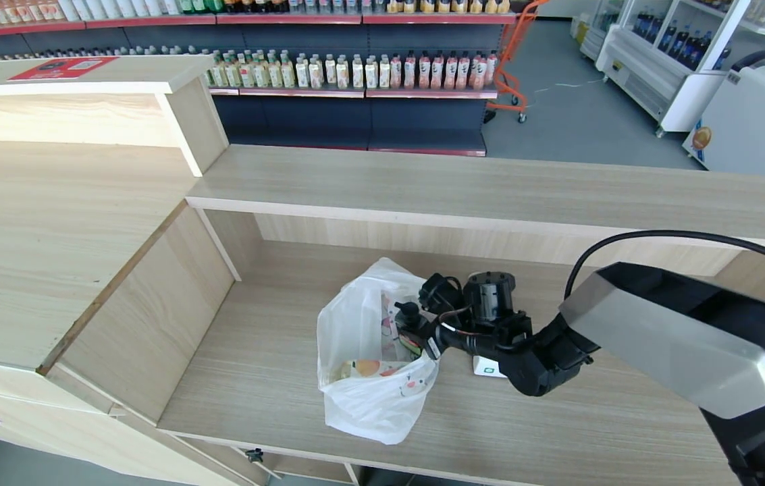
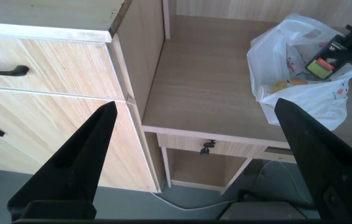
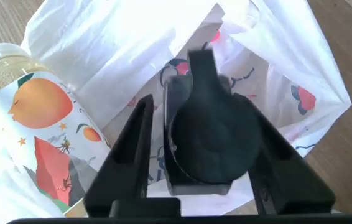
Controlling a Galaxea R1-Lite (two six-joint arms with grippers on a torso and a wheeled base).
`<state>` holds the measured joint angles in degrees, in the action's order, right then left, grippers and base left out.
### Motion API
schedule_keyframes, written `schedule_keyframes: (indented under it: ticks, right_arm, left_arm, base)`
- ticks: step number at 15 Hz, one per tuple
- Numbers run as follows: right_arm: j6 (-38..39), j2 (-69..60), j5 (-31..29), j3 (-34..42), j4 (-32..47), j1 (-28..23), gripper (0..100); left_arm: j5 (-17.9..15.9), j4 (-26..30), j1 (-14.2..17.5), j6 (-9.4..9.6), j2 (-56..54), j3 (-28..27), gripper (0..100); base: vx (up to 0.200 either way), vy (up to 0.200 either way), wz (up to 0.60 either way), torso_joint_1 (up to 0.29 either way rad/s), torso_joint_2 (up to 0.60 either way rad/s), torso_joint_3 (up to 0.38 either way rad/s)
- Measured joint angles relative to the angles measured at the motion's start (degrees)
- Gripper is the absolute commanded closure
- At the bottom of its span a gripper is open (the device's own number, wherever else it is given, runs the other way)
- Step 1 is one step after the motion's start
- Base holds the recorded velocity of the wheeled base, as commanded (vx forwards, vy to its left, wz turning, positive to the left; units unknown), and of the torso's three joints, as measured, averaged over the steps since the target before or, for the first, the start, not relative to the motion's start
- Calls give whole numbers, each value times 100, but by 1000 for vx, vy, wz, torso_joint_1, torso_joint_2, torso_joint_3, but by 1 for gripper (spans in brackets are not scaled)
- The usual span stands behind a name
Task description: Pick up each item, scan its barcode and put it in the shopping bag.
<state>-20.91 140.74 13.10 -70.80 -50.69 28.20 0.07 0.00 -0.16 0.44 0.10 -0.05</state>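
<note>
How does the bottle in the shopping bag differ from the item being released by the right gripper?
The bottle lies inside the shopping bag; the dark item is being released by the right gripper at the bag's mouth. The bottle is pale with an orange fruit label; the dark item looks black. Both are at the open bag.

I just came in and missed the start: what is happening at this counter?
The robot's right hand, opening around a dark item with a green and red label, releases it at the mouth of the white plastic shopping bag on the wooden counter. A pale bottle with an orange fruit print already lies in the bag. The left hand hangs open away from the bag, holding nothing.
</note>
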Motion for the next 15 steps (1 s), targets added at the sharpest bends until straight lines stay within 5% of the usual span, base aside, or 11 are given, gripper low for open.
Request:
schedule_keyframes:
  ticks: [5,9,15]
  right_arm:
    - [1356,-227,6,179,-134,-23,0]
    - [2826,-1412,22,1135,279,-201,0]
    - [3081,-5560,-126,3387,2269,-1163,0]
  left_arm:
    - [0,0,-2,0,0,0,0]
    - [0,0,-2,0,0,5,0]
    - [0,0,0,0,-2,2,0]
  base:
    - [0,0,0,0,0,0]
    - [0,0,0,0,0,0]
    - [0,0,0,0,0,0]
